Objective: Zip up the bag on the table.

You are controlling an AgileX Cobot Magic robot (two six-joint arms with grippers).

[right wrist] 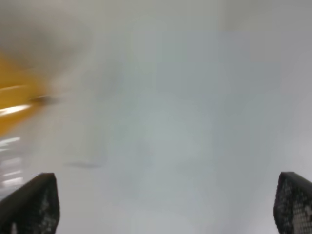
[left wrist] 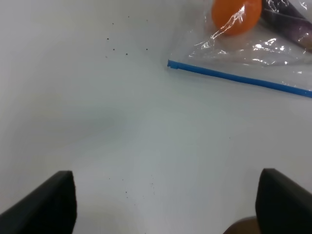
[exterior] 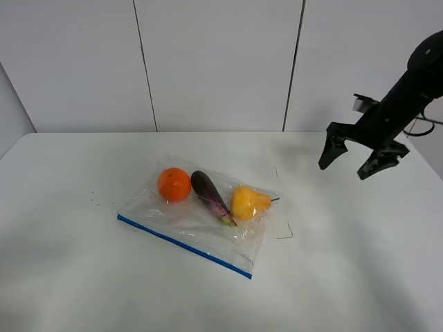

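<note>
The clear bag (exterior: 181,220) lies near the middle of the white table (exterior: 69,277), with its blue zip strip (exterior: 183,245) along the front edge. An orange (exterior: 174,184), a purple eggplant (exterior: 211,196) and a yellow pear (exterior: 249,202) show through it. My right gripper (exterior: 344,169) hangs open and empty above the table, to the right of the bag and apart from it. The right wrist view is blurred and shows the open gripper (right wrist: 161,204) and part of the pear (right wrist: 14,107). My left gripper (left wrist: 165,204) is open and empty, short of the strip's left end (left wrist: 171,64). The left arm is outside the exterior view.
White wall panels (exterior: 214,62) stand behind the table. Small dark specks (left wrist: 117,48) dot the tabletop to the left of the bag. Thin marks (exterior: 285,235) lie on the table just right of the bag.
</note>
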